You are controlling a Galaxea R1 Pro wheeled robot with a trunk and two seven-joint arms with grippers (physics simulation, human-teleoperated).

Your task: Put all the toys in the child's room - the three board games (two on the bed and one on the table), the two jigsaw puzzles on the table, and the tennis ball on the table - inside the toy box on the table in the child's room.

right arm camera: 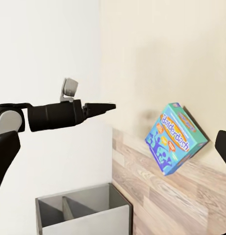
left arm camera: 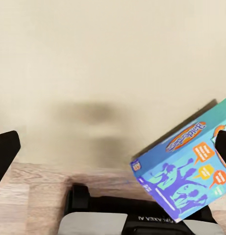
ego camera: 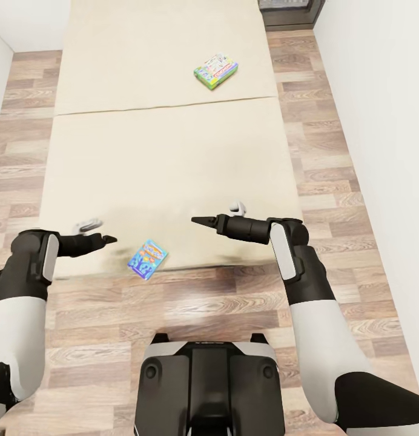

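My left gripper (ego camera: 110, 238) and right gripper (ego camera: 198, 220) both hover empty over the bed's (ego camera: 143, 163) near edge; I can't tell either jaw gap. A blue board game (ego camera: 148, 259) lies between them at my 11 o'clock, overhanging the edge. The Monopoly box (ego camera: 215, 71) sits far off at 1 o'clock.

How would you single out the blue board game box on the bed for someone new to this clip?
Find the wide beige bed. At its near edge, between the two black grippers, lies the small blue game box lettered Balderdash. The other box, the green-and-white board game, sits far up the mattress.
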